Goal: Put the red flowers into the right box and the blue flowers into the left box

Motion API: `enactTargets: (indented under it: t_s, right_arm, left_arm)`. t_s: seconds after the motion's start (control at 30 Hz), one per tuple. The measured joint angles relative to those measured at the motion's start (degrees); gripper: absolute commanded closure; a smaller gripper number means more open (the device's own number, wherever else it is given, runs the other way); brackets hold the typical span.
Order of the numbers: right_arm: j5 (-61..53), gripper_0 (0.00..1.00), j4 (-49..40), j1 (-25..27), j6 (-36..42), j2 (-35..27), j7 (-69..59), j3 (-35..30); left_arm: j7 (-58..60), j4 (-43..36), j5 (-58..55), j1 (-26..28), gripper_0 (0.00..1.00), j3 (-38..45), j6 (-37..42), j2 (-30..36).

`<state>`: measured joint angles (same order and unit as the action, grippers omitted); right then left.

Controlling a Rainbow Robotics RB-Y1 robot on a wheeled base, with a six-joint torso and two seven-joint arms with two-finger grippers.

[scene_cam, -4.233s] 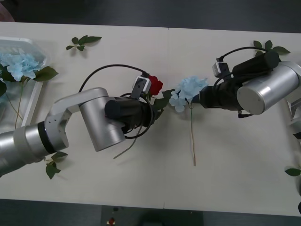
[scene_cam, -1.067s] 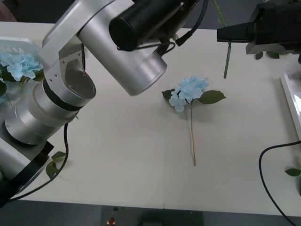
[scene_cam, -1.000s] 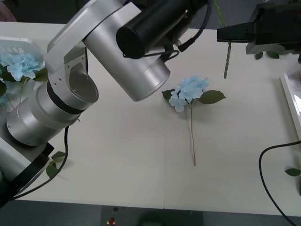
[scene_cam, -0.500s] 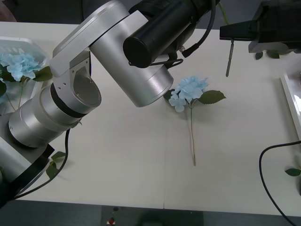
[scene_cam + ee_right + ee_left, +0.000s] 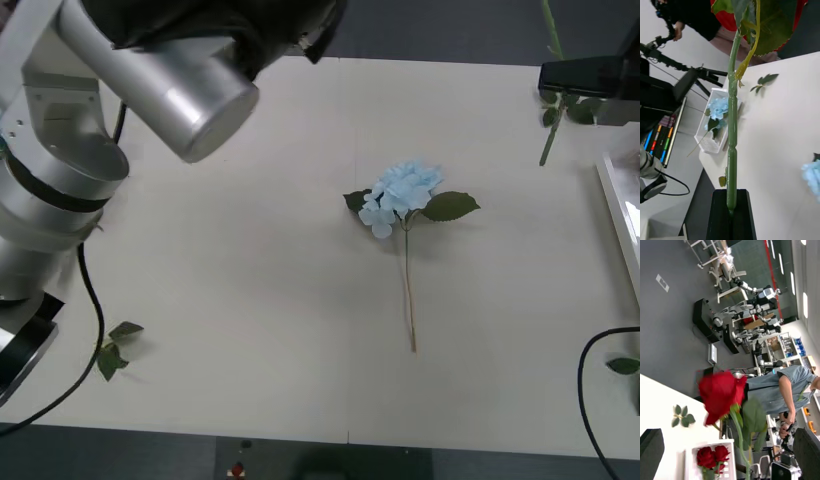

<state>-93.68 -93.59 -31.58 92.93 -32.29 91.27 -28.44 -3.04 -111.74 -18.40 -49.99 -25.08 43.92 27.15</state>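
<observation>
The main risk is the red artificial rose (image 5: 725, 19) swivelling or slipping, because the right pincer (image 5: 730, 195) is clenched only on its thin green stem (image 5: 546, 131), well down from the heavy bloom. A quick swing toward the white thick-rimmed plastic tray (image 5: 618, 214) could pivot it in the black fingers (image 5: 719, 215). If let go too soon, the rose would likely land on the pale surface (image 5: 260, 300) just short of the tray's rim, or lie across it with its broad leaves caught. The right pincer hangs raised above the surface, near the tray's inner corner, on the side toward the pale blue fluffy hydrangea (image 5: 402, 192), which lies flat well apart from the tray. The left arm (image 5: 150, 60) is lifted high, much farther from the tray. The left pincer (image 5: 729, 453) is released and empty, and appears to face the tray, where three red roses (image 5: 711, 456) lie.
</observation>
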Motion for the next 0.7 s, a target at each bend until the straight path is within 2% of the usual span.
enactTargets:
  t_s: [0.27, 0.43, 0.6, 0.7]
  right_arm:
    - [4.8, 1.00, 0.0, 5.7, 0.0, -4.9, 0.0, -5.8]
    - [10.5, 1.00, 0.0, 8.9, 0.0, -7.3, 0.0, -9.5]
    - [18.0, 1.00, 0.0, 11.1, 0.0, -9.6, 0.0, -11.8]
    - [24.5, 1.00, 0.0, 11.7, 0.0, -10.6, 0.0, -12.0]
  left_arm:
    - [-27.5, -5.2, -23.8, 13.3, 0.00, 12.0, -2.1, 9.3]
    - [-51.9, -7.6, -36.3, 21.3, 0.00, 15.8, -2.1, 14.0]
    - [-61.2, -10.9, -46.2, 28.8, 0.00, 18.4, -2.1, 18.9]
    - [-70.9, -12.2, -53.5, 32.6, 0.00, 20.4, -2.1, 19.9]
